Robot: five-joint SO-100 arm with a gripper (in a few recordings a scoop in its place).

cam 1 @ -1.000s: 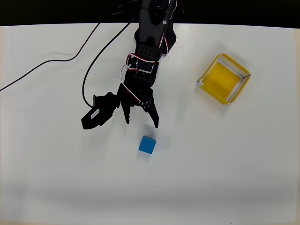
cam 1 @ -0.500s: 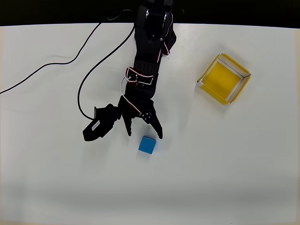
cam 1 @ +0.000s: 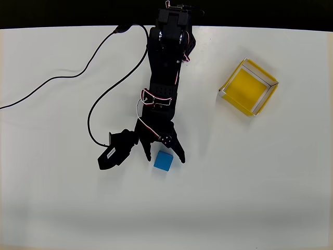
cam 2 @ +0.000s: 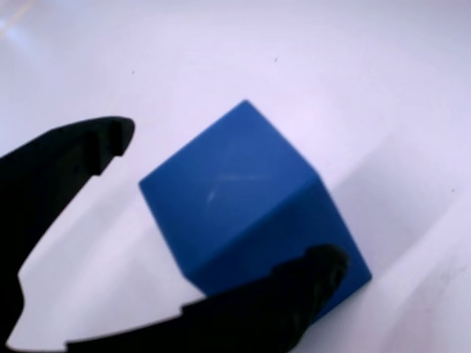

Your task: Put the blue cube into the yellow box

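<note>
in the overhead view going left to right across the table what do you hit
black cable → gripper open around the blue cube → yellow box

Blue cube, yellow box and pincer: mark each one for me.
blue cube (cam 1: 163, 161), overhead view, middle of its top face.
yellow box (cam 1: 245, 88), overhead view, bare yellow floor.
pincer (cam 1: 165, 159), overhead view, midway between its open fingertips, at the cube.
</note>
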